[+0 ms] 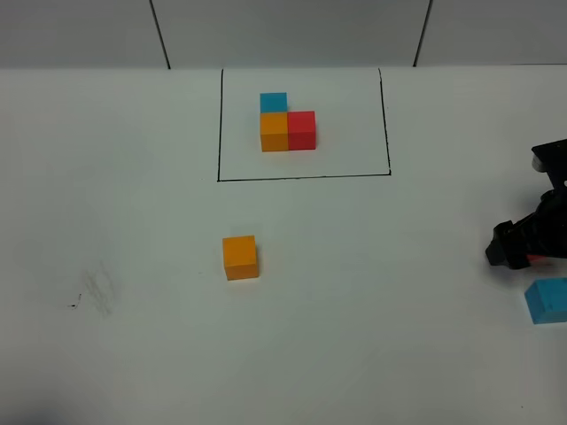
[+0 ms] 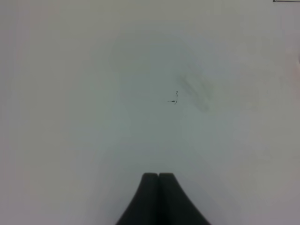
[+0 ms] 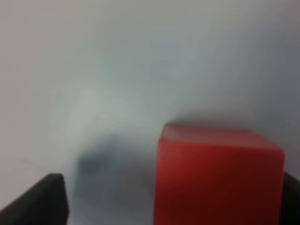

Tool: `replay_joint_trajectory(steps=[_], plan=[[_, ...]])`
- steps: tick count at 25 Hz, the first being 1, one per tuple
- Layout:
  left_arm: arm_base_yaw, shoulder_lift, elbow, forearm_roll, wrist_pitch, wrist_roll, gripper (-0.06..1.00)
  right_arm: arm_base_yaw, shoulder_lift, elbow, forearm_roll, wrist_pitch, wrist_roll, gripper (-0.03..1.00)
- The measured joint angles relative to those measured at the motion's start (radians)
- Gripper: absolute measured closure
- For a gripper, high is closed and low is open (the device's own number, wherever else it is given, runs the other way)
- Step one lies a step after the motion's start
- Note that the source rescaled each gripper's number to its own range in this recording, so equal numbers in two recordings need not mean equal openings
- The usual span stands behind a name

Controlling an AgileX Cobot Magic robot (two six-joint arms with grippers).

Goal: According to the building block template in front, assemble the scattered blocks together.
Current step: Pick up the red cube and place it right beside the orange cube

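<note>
The building block template, a blue, an orange and a red cube joined in an L, sits inside a black drawn rectangle at the back. A loose orange cube lies mid-table. At the right edge lies a light blue cube. Just behind it, my right gripper is low over the table. In the right wrist view that gripper is open around the red cube. The cube is against one finger, with a gap to the other finger. My left gripper is shut on nothing over bare table.
A faint smudge with small dark marks stains the white table at the left, and also shows in the left wrist view as the smudge. Two dark seams cross the back wall.
</note>
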Motion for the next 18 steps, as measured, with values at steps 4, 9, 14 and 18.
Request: replay_joint_trajectory(steps=[4,9,14,18], plan=[[0.0,0.0,0.0,0.0,0.0,0.0,0.94,0.0,0.003,0.0,-0.001,-0.01,0.0,0.28],[0.0,0.0,0.0,0.0,0.0,0.0,0.94,0.0,0.003,0.0,-0.001,-0.017,0.0,0.5],[0.0,0.0,0.0,0.0,0.0,0.0,0.94,0.0,0.003,0.0,-0.001,-0.018,0.0,0.5],[0.0,0.0,0.0,0.0,0.0,0.0,0.94,0.0,0.003,0.0,-0.001,-0.021,-0.022,0.5]])
